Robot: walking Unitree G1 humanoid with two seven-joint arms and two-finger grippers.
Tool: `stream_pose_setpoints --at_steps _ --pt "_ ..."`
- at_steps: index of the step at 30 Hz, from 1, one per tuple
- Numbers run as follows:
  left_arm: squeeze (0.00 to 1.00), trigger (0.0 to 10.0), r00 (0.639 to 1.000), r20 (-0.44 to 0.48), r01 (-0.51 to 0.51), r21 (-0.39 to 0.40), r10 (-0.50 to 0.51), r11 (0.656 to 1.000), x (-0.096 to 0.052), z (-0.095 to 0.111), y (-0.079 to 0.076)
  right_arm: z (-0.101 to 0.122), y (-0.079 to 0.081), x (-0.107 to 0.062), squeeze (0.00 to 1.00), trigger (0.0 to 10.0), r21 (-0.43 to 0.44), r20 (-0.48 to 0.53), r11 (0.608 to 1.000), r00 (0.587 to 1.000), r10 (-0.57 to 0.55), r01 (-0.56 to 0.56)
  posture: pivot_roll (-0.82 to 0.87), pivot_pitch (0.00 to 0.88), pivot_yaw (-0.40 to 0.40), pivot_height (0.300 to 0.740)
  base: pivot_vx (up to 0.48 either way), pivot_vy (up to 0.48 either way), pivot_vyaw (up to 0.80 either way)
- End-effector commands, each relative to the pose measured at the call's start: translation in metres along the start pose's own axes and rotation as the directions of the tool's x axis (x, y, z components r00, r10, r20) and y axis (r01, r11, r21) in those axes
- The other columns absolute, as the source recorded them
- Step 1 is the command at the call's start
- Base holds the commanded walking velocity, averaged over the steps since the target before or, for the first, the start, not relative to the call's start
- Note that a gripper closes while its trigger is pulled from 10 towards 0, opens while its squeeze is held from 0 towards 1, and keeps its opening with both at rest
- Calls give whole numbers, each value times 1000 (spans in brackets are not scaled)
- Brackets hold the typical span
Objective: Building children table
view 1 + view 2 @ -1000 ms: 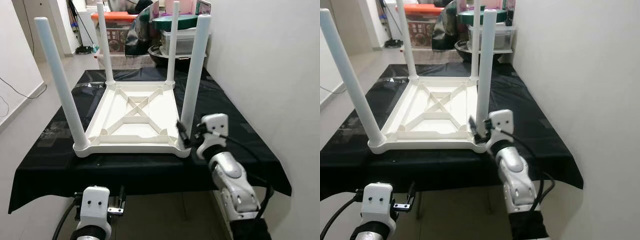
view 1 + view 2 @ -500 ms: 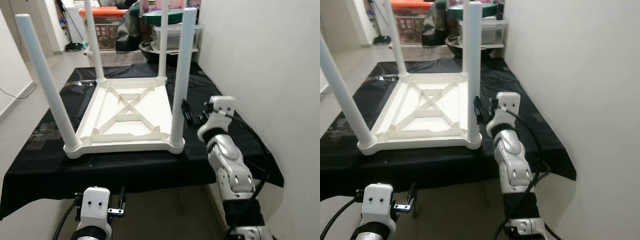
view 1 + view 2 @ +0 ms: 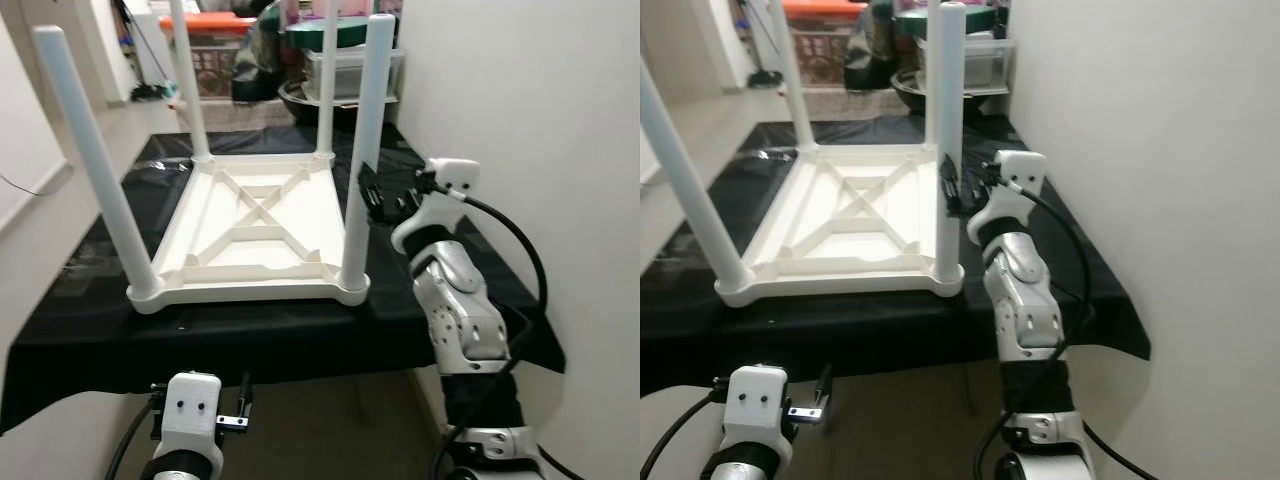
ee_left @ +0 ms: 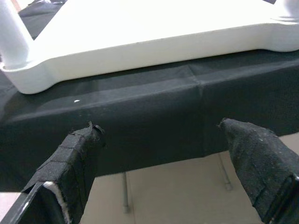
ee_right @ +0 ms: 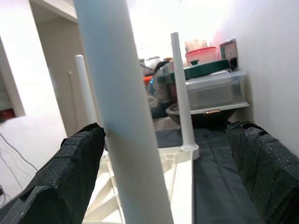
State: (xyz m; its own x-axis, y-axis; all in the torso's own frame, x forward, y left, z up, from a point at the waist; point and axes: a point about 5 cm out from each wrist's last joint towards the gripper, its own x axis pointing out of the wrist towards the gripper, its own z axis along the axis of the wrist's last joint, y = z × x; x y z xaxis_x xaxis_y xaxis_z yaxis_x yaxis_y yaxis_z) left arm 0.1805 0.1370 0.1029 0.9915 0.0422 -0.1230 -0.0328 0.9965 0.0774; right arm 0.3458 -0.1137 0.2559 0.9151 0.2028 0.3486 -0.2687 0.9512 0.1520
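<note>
While upturned, white table (image 3: 255,230) points four legs upward.

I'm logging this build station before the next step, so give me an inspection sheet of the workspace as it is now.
Surface: black cloth covers the bench.
Job's things: white table lies upside down, four legs up; near right leg upright.
Clutter: bins and a bowl piled behind the bench.
Grippers: right tool open, its fingers just short of the near right leg, apart from it; left tool open, low before the bench edge.
Cables: black cable loops along the right arm.
Surroundings: white wall close on the right.
</note>
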Motion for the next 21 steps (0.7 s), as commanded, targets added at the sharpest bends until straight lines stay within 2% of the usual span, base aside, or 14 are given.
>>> stream_pose_setpoints --at_steps 1,11,21 --pt "0 10000 1000 -28 -2 15 3 1000 -1 -5 2 0 4 -1 0 10000 21 9 1000 1000 19 -19 -93 63 -8 734 0 0 0" --pt "0 10000 999 -33 -1 27 2 1000 -1 -6 7 2 18 -1 0 10000 12 25 997 997 77 -78 -40 53 10 734 0 0 0" --pt "0 10000 999 -34 6 36 -5 999 -1 -6 8 4 23 1 0 10000 23 46 995 994 98 -99 -6 40 8 734 0 0 0"
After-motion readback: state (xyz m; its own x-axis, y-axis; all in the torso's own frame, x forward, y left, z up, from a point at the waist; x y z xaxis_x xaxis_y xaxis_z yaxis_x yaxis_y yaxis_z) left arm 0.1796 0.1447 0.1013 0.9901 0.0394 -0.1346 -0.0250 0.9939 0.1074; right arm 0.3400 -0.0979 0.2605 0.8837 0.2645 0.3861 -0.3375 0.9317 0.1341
